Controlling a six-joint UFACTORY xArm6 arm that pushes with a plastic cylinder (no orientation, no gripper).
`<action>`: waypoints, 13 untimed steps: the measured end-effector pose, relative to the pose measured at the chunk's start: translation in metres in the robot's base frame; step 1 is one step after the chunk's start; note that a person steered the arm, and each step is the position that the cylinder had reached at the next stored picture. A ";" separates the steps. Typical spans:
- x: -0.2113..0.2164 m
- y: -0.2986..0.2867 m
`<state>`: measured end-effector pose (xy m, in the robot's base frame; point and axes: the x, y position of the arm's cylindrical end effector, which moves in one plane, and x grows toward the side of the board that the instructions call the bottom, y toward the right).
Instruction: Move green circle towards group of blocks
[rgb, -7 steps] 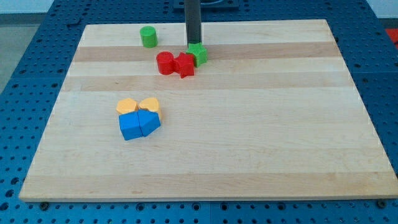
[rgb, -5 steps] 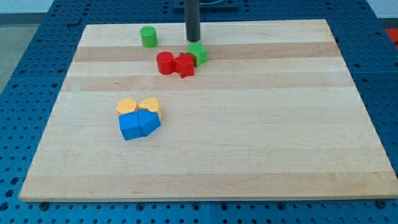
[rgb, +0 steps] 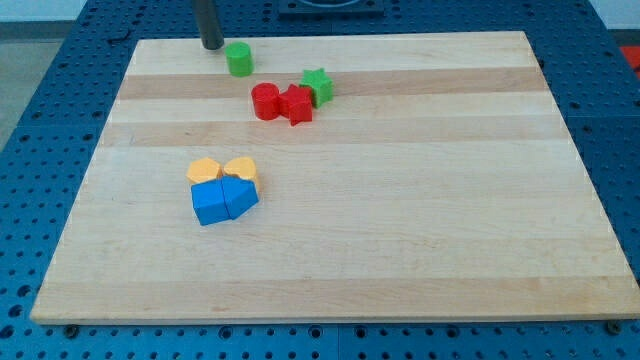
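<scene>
The green circle (rgb: 238, 58) stands near the top edge of the wooden board (rgb: 400, 200), left of centre. My tip (rgb: 212, 46) is just up and left of it, close to it with a small gap. A group of blocks lies to the lower right of the circle: a red circle (rgb: 265, 101), a red star-like block (rgb: 296, 104) and a green star (rgb: 318, 85), touching one another.
A second cluster sits at the board's left middle: two orange blocks (rgb: 204, 170) (rgb: 240, 168) above a blue block (rgb: 209, 202) and another blue block (rgb: 241, 194). The board rests on a blue perforated table (rgb: 40, 120).
My tip has moved from beside the green star leftward along the top edge to the upper left of the green circle. No block has moved.
</scene>
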<state>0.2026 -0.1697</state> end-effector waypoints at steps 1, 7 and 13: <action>0.016 0.035; 0.057 -0.024; 0.086 0.070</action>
